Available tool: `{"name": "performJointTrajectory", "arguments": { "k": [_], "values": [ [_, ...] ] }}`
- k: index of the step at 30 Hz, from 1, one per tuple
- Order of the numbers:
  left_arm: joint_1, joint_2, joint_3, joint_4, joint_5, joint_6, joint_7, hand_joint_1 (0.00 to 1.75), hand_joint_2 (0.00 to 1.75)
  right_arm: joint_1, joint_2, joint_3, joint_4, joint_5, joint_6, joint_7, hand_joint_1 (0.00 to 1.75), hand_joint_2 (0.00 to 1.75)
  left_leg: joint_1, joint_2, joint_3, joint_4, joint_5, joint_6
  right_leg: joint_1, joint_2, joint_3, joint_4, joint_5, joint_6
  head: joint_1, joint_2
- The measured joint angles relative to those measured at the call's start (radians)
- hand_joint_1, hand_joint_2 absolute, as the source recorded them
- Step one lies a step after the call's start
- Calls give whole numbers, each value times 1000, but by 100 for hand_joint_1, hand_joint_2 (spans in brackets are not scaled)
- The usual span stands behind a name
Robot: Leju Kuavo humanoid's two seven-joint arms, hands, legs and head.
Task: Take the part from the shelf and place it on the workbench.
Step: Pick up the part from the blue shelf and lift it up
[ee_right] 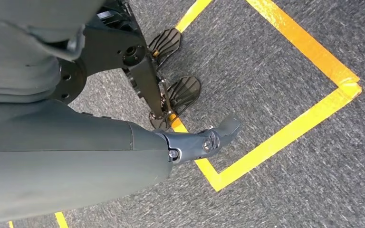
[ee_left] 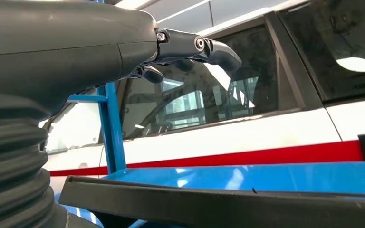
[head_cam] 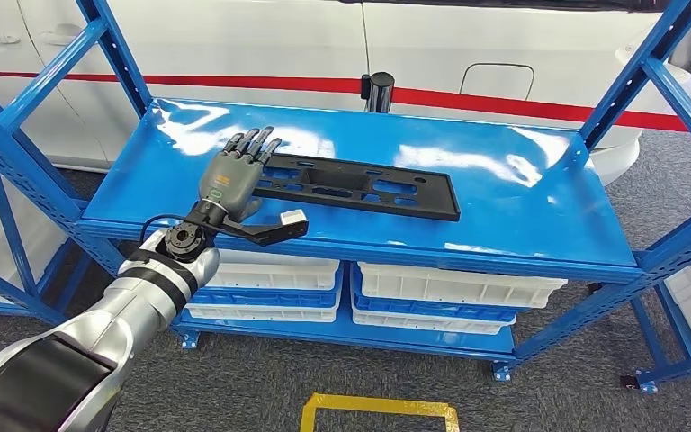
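Observation:
A long, flat black part [head_cam: 360,186] with several cut-outs lies on the blue shelf top [head_cam: 522,198], its length running left to right. My left hand [head_cam: 234,171] reaches over the shelf's front edge, fingers stretched out flat above the part's left end. In the left wrist view the part's edge [ee_left: 218,204] runs below my left hand [ee_left: 76,52]. The fingers stand well above the part with a gap between them, so nothing is held. My right hand [ee_right: 76,156] hangs over the floor, a finger extended, holding nothing.
White bins [head_cam: 450,288] fill the lower shelf. Blue uprights and diagonal braces [head_cam: 648,63] flank the shelf on both sides. A white car with a red stripe [head_cam: 261,45] stands behind, and a black post [head_cam: 379,90] rises at the back edge. Yellow tape [head_cam: 378,409] marks the grey floor.

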Motion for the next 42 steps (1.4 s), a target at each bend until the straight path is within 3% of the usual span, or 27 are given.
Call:
{"name": "performJointTrajectory", "arguments": {
  "k": [5,17,42],
  "values": [
    [0,8,0,20,1,48,-7,0,175,-3,0,0,0,9,0,1,0,0,0,0,0,0,0,0,0,0,0,0,0,0,0,0],
    [0,13,1,31,-36,54,-21,0,175,-11,2,1,0,21,-1,5,0,0,0,0,0,0,0,0,0,0,0,0,0,0,0,0],
    [-44,-31,1,105,-57,43,-9,0,175,-27,7,9,0,37,3,16,0,0,0,0,0,0,0,1,0,0,-1,0,0,0,0,0]
  ]
}}
